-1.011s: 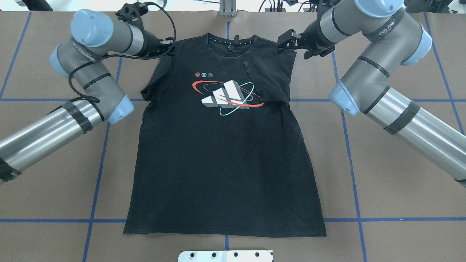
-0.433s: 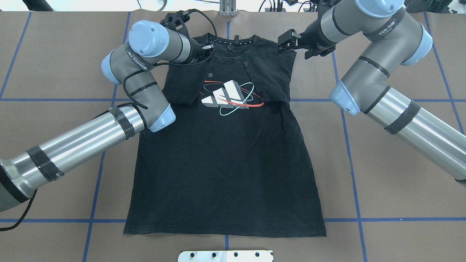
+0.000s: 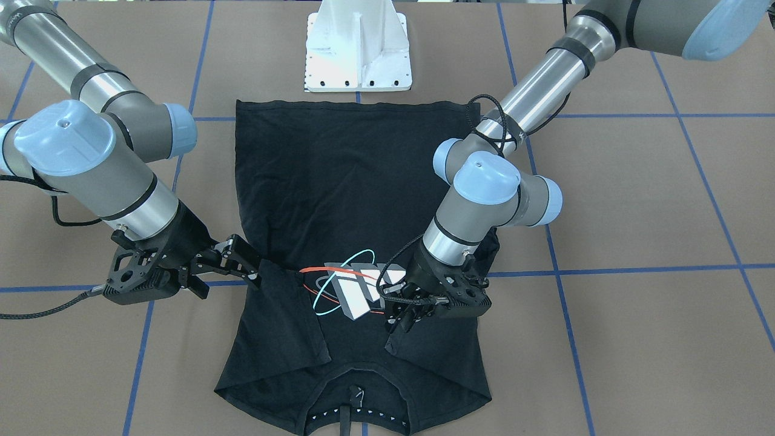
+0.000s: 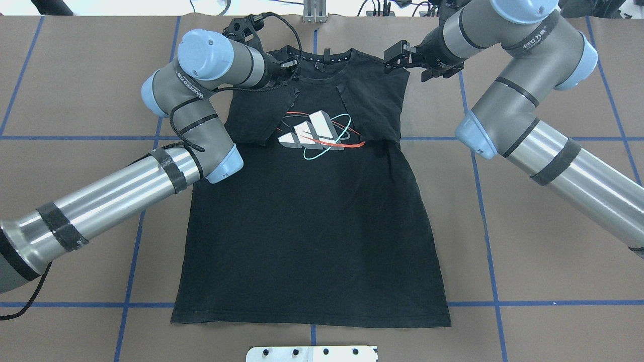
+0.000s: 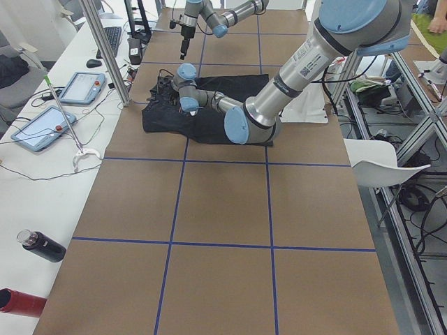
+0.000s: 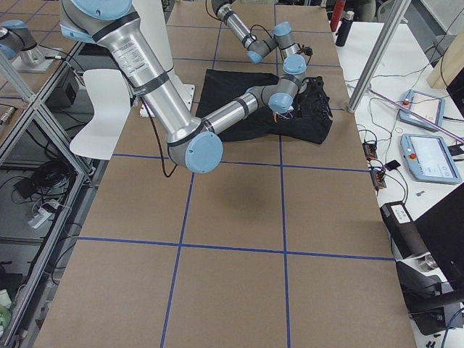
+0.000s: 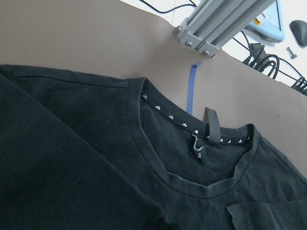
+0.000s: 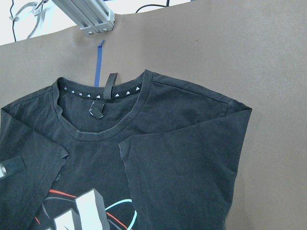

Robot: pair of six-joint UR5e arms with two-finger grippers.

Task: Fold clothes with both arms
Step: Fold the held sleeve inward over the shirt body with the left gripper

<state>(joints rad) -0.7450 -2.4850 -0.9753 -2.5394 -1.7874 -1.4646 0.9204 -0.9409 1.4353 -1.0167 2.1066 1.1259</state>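
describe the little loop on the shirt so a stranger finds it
On the brown table lies one black T-shirt; go to its collar, the end away from the robot. The loop is the short black strap crossing the collar band of white triangles; the logo tag beside it hangs lower, inside the neck.

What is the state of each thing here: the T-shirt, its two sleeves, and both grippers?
T-shirt: lies flat, print side up, body not yet folded.
Sleeve on the left arm's side: folded inward onto the chest.
Sleeve on the right arm's side: folded inward onto the chest.
Left gripper: low over its folded sleeve, near the collar; open or shut cannot be told.
Right gripper: open, empty, at the shoulder edge.
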